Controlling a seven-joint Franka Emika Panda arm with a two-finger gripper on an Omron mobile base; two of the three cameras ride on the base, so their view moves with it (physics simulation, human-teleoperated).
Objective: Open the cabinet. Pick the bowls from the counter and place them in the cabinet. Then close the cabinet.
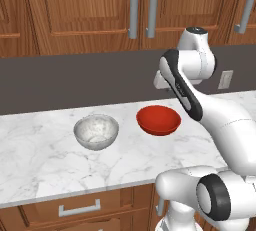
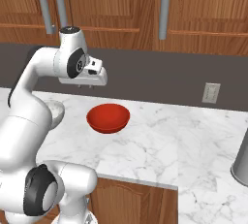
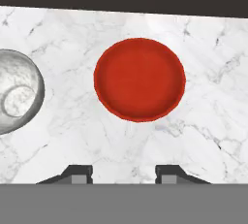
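Observation:
The cabinet (image 1: 80, 10) hangs above the counter (image 1: 45, 165), its two panelled doors shut and the grey bar handles (image 1: 133, 5) side by side. Two bowls stand on the marble. The grey-white speckled one (image 1: 96, 131) is on the left and the glossy red one (image 1: 158, 120) to its right. My gripper (image 2: 85, 86) hangs well above the red bowl (image 2: 108, 118) and points straight down. In the hand view the red bowl (image 3: 139, 79) lies just beyond my gripper (image 3: 123, 170), whose fingers stand apart with nothing between them. The speckled bowl (image 3: 14, 92) is at the left edge.
A dark backsplash with a wall outlet (image 2: 210, 92) runs behind the counter. A grey metal vessel (image 2: 241, 162) stands at the far right. Below the counter's front edge is a drawer with a short horizontal handle (image 1: 79, 208).

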